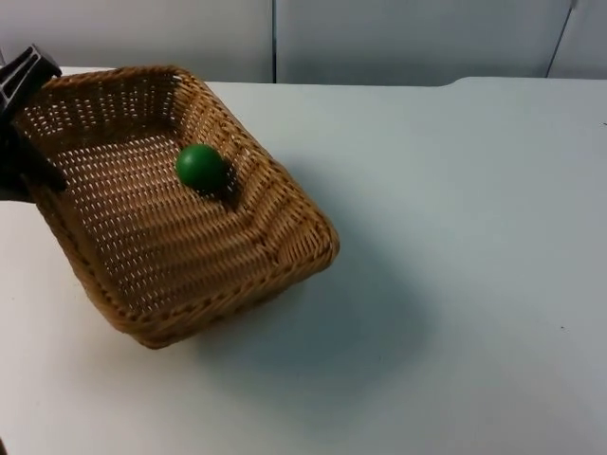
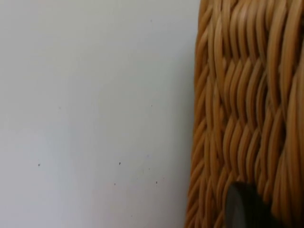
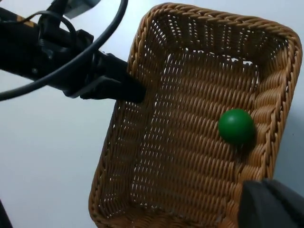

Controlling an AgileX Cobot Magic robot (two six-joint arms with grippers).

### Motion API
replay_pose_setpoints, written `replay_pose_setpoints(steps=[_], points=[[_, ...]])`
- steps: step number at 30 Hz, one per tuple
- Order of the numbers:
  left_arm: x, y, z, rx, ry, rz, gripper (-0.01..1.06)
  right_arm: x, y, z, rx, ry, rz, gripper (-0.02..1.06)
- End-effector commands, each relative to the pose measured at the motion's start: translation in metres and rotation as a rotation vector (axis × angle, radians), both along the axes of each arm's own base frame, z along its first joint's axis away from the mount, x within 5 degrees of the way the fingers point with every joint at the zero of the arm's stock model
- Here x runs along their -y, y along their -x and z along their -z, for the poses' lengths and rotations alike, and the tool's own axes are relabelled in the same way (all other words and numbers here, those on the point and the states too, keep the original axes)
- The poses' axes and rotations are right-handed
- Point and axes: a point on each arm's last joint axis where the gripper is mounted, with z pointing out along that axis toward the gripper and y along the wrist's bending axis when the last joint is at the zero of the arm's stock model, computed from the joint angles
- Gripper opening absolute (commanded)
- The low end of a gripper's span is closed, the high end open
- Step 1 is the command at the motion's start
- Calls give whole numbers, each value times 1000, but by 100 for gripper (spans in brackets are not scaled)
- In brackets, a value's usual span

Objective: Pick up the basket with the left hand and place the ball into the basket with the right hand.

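Now, the rectangular honey-brown woven wicker basket [image 1: 180,256] sits tilted above the white table top [image 1: 455,237], its far-left edge raised and its near-right corner dipping toward the table, with a soft shadow spread under it. Inside lies the small glossy green ball [image 1: 200,167], round and smooth, resting on the basket's woven floor close against the right-hand wall (its own little shadow tucks in just beside it). In the right wrist view the ball [image 3: 236,126] shows the same way, nestled beside one long side of the basket [image 3: 190,142], the open weave letting light through the walls and a thick braided rim running all the way round.

The left gripper [image 1: 21,123] is at the basket's left rim in the top view, its black fingers clamped on that rim and carrying the basket; from the right wrist camera the left gripper [image 3: 130,88] is seen biting onto the rim's edge from outside. In the left wrist view the basket's wall [image 2: 247,114] stands right up against the camera, plaited strands running in tight bands, with bare table [image 2: 95,114] beside it.

The right gripper [image 3: 270,204] hovers over the basket near its rim; its fingers are together, with nothing between them.
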Motion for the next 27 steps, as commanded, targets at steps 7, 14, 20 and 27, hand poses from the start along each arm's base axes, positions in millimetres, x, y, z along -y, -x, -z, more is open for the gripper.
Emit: replay_pose_setpoints(steps=[7, 14, 20, 27], points=[[20, -27, -4, 21, 110, 225, 0, 0, 1, -4, 5, -13, -4, 0], [19, -34, 8, -33, 29, 390, 0, 0, 1, -4, 5, -13, -4, 0], [16, -33, 14, -47, -15, 422, 0, 0, 2, -4, 3, -16, -4, 0], [18, -36, 16, -21, 16, 419, 0, -1, 2, -5, -5, -36, -7, 0]])
